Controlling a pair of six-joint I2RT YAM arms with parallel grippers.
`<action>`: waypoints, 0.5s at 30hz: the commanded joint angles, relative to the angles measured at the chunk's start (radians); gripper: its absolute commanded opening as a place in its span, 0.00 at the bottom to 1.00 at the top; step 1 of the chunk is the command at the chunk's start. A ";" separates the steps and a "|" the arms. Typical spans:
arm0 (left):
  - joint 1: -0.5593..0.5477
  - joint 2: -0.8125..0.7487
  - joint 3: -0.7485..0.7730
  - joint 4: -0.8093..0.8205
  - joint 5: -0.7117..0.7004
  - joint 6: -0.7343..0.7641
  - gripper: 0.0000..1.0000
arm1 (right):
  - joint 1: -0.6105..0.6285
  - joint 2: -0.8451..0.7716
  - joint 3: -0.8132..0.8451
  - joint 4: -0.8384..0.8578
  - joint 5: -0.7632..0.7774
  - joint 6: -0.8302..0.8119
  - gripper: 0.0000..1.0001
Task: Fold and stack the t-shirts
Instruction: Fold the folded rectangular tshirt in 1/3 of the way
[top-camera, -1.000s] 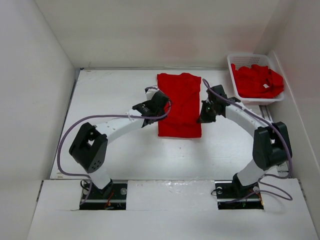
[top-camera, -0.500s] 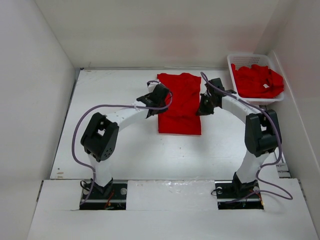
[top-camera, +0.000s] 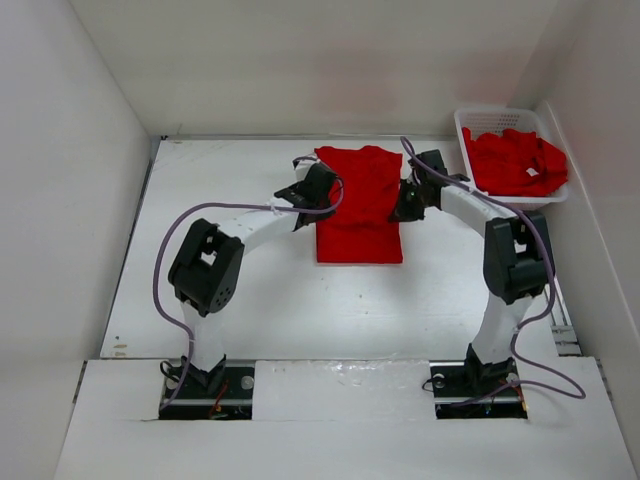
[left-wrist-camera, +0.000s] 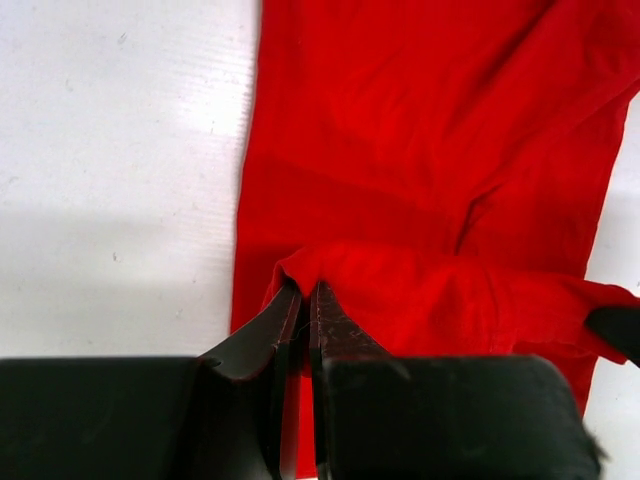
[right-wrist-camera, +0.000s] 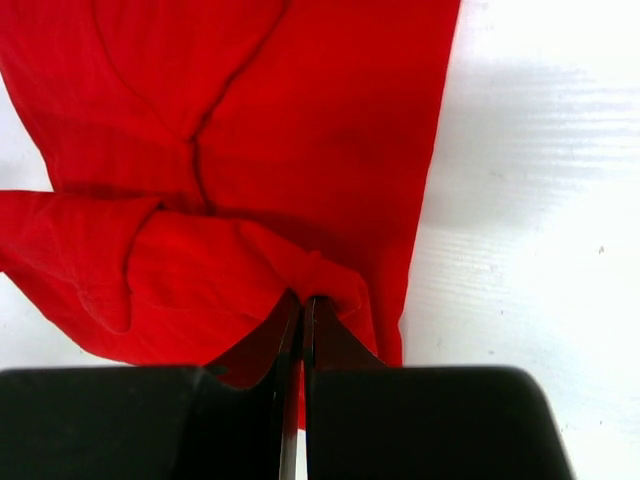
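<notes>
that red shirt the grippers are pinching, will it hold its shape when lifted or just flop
Probably floppy: the t-shirt bunches into soft folds where the left gripper and right gripper pinch it. Likely light, since small pinches raise its edge.

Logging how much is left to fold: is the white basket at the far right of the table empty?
No: the white basket holds a heap of red t-shirts, one showing a small white tag.

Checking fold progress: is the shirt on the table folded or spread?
Partly folded: the shirt is a narrow strip; left fingers and right fingers pinch its near hem, lifted over it.
</notes>
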 joint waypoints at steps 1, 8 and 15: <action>0.009 0.018 0.055 0.024 -0.008 0.018 0.00 | -0.010 0.023 0.066 0.046 0.015 -0.004 0.00; 0.038 0.045 0.065 0.035 0.034 0.027 0.00 | -0.019 0.073 0.099 0.023 0.015 0.014 0.02; 0.058 0.064 0.055 0.076 0.057 0.027 0.00 | -0.028 0.110 0.135 0.026 -0.007 0.033 0.07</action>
